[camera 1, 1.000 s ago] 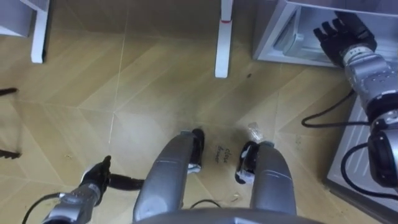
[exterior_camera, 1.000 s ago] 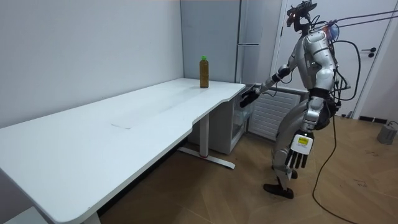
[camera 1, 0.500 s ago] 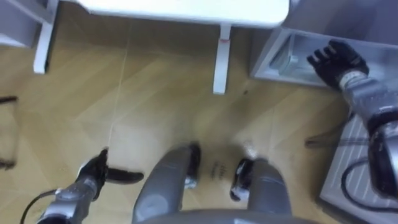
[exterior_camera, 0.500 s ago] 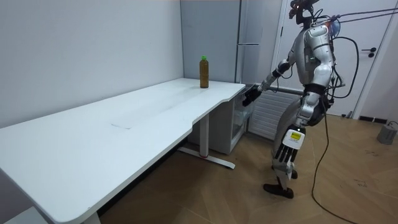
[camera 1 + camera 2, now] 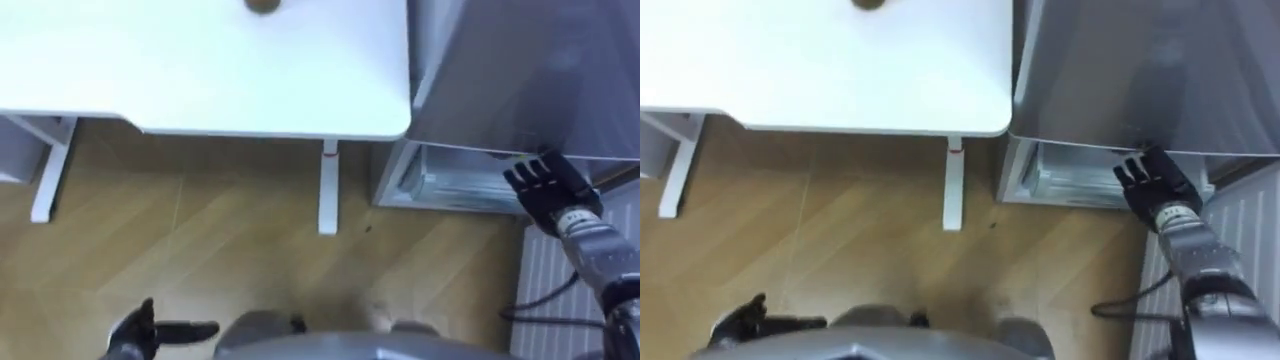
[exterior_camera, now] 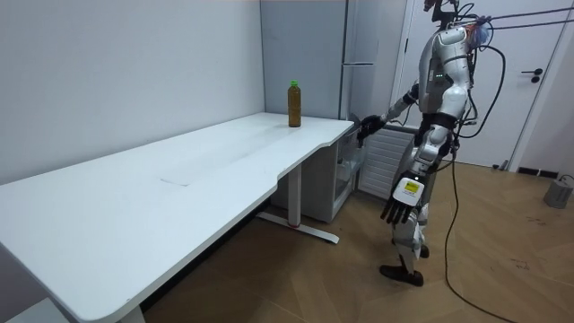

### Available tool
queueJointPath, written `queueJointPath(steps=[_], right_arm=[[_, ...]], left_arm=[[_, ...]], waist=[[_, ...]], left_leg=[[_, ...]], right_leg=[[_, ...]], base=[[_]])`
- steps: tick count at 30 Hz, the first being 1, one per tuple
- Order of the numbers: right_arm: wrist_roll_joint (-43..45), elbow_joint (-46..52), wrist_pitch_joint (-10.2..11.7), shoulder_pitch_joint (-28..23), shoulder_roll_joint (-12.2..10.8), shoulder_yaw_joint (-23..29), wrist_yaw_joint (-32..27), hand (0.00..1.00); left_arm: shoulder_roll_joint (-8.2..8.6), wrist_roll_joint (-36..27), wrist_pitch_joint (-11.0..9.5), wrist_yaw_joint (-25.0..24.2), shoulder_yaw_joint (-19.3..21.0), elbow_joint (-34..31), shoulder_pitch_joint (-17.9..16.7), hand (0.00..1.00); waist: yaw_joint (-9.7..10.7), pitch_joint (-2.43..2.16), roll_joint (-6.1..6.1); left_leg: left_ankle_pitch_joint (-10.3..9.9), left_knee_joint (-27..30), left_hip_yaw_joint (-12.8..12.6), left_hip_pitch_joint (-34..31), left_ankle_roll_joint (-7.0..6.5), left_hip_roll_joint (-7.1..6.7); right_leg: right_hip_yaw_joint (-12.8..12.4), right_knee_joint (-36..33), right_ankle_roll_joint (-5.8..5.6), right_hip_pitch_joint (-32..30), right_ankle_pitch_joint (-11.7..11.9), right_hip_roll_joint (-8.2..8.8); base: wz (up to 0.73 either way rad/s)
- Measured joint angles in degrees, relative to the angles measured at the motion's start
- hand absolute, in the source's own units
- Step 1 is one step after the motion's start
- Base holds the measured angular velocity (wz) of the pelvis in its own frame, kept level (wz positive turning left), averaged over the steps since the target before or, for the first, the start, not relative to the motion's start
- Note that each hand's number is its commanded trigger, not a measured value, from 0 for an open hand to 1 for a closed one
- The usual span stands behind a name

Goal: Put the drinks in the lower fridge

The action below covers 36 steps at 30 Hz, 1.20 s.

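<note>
A brown drink bottle (image 6: 293, 104) with a green cap stands at the far end of the white table (image 6: 179, 188); its base shows at the top edge in the eye views (image 5: 264, 5). The lower fridge (image 5: 450, 180) stands open beside the table, under the tall grey upper door (image 5: 520, 70). My right hand (image 5: 545, 186) is open with fingers spread, held in front of that lower opening at its right end and holding nothing. My left hand (image 6: 395, 206) hangs open and empty by my thigh, low on the left (image 5: 135, 328). I stand upright before the fridge.
The table's white leg (image 5: 327, 190) stands just left of the fridge opening. A ribbed white panel (image 5: 545, 290) lies to my right. Wooden floor (image 5: 200, 250) spreads in front of me and to my left.
I have straightened up from a bend, so the view has lifted and the table top and bottle base now show. My right hand stays by the lower fridge opening.
</note>
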<state>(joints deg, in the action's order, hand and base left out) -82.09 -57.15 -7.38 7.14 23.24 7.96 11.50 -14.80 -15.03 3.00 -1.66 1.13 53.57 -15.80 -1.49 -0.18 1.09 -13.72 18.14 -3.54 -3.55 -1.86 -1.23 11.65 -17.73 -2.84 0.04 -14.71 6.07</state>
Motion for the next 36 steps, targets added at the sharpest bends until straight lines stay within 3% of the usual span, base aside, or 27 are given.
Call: queueJointPath(steps=[1, 8, 12, 16, 22, 27, 29, 31, 36], right_arm=[[-0.9, 1.5, 0.2, -1.4, -0.8, 1.3, 0.0, 0.0], [-1.0, 4.0, 2.9, -8.1, -7.9, 2.4, 1.7, 0.0], [-0.8, 1.5, 3.8, -11.0, -10.2, 2.3, 1.7, 0.0], [1.1, -3.9, 5.0, -13.0, -11.8, 2.2, 1.3, 0.0], [12.9, -9.8, 5.5, -14.1, -12.9, 0.1, 0.5, 0.0], [38.8, -13.1, 5.5, -15.0, -12.9, -0.7, -1.3, 0.0], [51.6, -14.7, 5.6, -15.0, -12.8, -4.4, -2.1, 0.0], [56.0, -15.3, 5.6, -14.9, -12.8, -6.6, -2.2, 0.0], [57.6, -17.2, 5.5, -13.7, -13.0, -6.6, -1.9, 0.0]], left_arm=[[0.84, 0.0, 0.2, 0.0, 1.1, -0.7, -0.7, 0.0], [3.29, -0.7, 0.4, 0.0, 1.0, -0.8, -1.4, 0.0], [3.71, -0.6, 0.2, 0.0, 1.0, -0.6, -1.8, 0.0], [4.72, -0.6, -0.3, 0.1, 1.5, 2.5, -1.3, 0.0], [6.36, -0.7, -2.2, 1.6, 3.3, 4.5, -1.3, 0.0], [6.44, -0.3, -3.2, 2.7, 4.4, 6.1, -1.0, 0.0], [6.41, -0.2, -3.2, 2.7, 4.4, 6.3, -0.4, 0.0], [6.41, -0.3, -3.2, 2.7, 4.2, 7.4, 1.1, 0.0], [6.33, -0.6, -3.2, 2.6, 4.5, 8.6, 2.7, 0.0]], waist=[[0.0, -0.15, -0.15], [0.8, 0.02, -0.11], [1.1, 0.32, -0.7], [1.2, 0.28, -1.28], [1.4, 0.31, -0.88], [2.5, 0.36, 0.09], [2.4, 0.43, 0.24], [2.0, 0.44, 0.35], [2.6, 0.54, 0.86]], left_leg=[[0.0, -0.8, -0.5, 1.3, 0.17, 0.39], [0.0, -3.4, -0.4, 5.3, 1.09, 1.07], [0.0, -3.9, -0.4, 6.2, 1.18, 1.33], [0.1, -4.6, -0.4, 7.3, 1.27, 1.31], [0.2, -4.6, -0.5, 7.3, 1.38, 1.41], [0.2, -4.6, -0.4, 7.2, 1.38, 1.41], [0.2, -4.5, -1.0, 7.1, 1.38, 1.52], [0.2, -4.5, -1.2, 7.0, 1.38, 1.49], [0.2, -4.5, -1.2, 7.4, 1.36, 1.46]], right_leg=[[-0.1, 1.2, 0.2, 1.2, 0.5, -0.38], [-0.1, 4.4, 0.7, 5.7, 1.5, -1.62], [-0.1, 6.4, 0.74, 7.4, 2.5, -2.17], [-0.3, 7.0, 0.69, 8.3, 2.6, -2.27], [-0.3, 7.1, 0.71, 8.3, 2.6, -2.35], [-0.2, 7.2, 0.74, 8.0, 2.6, -2.33], [-0.8, 7.1, 0.77, 7.6, 2.6, -2.37], [-1.1, 7.2, 0.83, 7.3, 2.7, -2.36], [-1.3, 8.0, 0.8, 8.0, 2.7, -2.44]], base=[[-0.14], [-0.04], [0.0], [-0.02], [0.0], [0.0], [-0.12], [-0.1], [-0.01]])
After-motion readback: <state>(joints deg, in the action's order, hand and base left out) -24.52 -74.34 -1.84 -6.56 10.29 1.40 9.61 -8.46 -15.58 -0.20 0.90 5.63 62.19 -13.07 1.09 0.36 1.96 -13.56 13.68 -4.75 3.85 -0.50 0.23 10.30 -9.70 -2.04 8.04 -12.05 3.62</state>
